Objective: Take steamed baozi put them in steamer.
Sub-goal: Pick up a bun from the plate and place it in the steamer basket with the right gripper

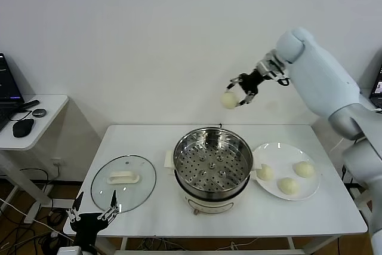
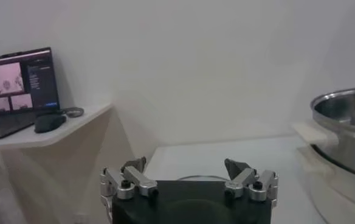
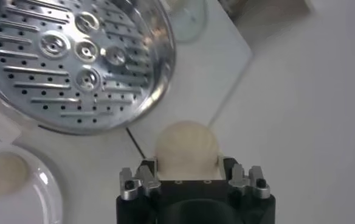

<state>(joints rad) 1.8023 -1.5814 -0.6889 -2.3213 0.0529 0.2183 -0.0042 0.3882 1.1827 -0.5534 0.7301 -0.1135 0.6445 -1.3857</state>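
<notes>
My right gripper (image 1: 236,95) is shut on a cream-white baozi (image 1: 229,100) and holds it high in the air, above and behind the steamer (image 1: 213,165). In the right wrist view the baozi (image 3: 186,148) sits between the fingers, with the steamer's perforated tray (image 3: 68,55) below. Three more baozi (image 1: 288,185) lie on the white plate (image 1: 276,149) to the right of the steamer. The steamer holds no buns. My left gripper (image 1: 92,213) is open and empty, well above the table's front left corner; it also shows in the left wrist view (image 2: 189,178).
A round glass lid (image 1: 123,182) with a cream handle lies on the white table (image 1: 310,219) left of the steamer. A side desk (image 1: 36,120) with a mouse and laptop stands far left. A wall is close behind the table.
</notes>
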